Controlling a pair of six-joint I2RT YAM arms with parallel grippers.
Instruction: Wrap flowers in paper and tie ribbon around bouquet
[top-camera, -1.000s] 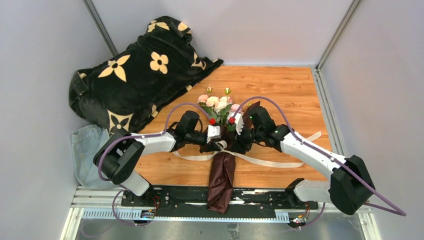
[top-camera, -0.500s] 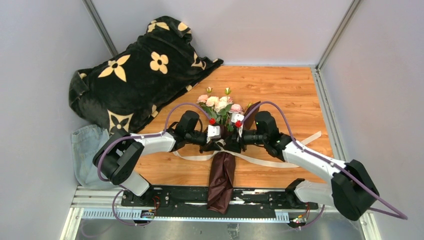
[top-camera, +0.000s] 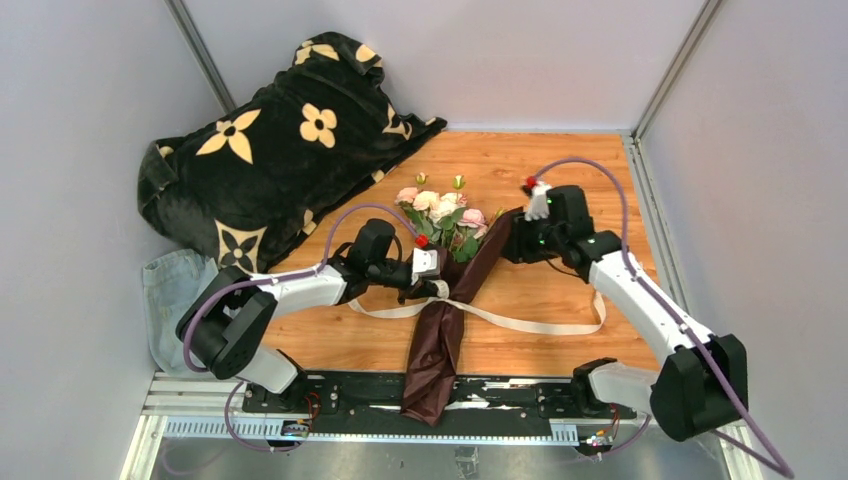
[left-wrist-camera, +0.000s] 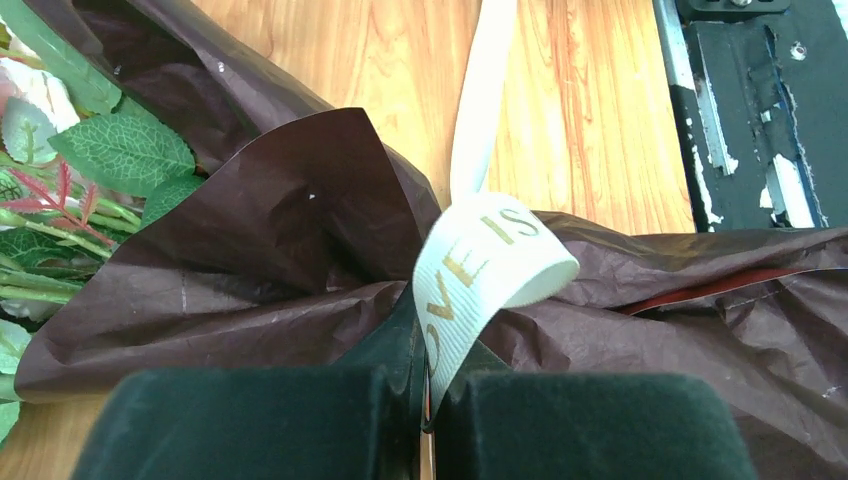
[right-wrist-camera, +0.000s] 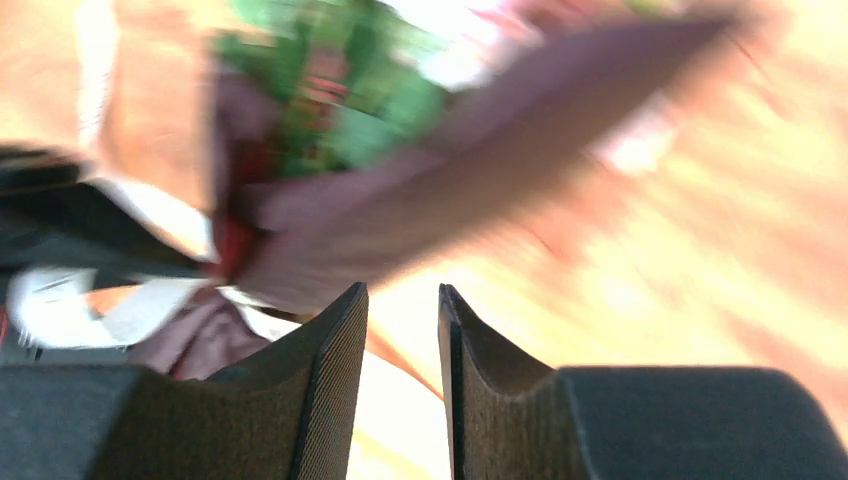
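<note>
**My left gripper (left-wrist-camera: 425, 405) is pinching the ribbon (left-wrist-camera: 487, 262) at the bouquet's (top-camera: 462, 275) waist, and my right gripper (right-wrist-camera: 403, 330) is empty.**

My left fingers are pressed together on a cream loop of ribbon printed with gold letters, just above the crinkled maroon paper (top-camera: 437, 350). From there the ribbon runs out flat over the wooden table (top-camera: 580, 170) on both sides of the wrap, with the longer tail on my right. The bouquet lies mid-table. Its pink and cream flowers (top-camera: 440, 208) point away from me, and the narrow end of the paper hangs over the near edge. One paper flap reaches out towards my right gripper, whose fingers stand slightly apart with nothing between them. That wrist view is blurred. A black flower-print blanket (top-camera: 270, 150) and a denim cloth (top-camera: 170, 300) lie at far left.
</note>
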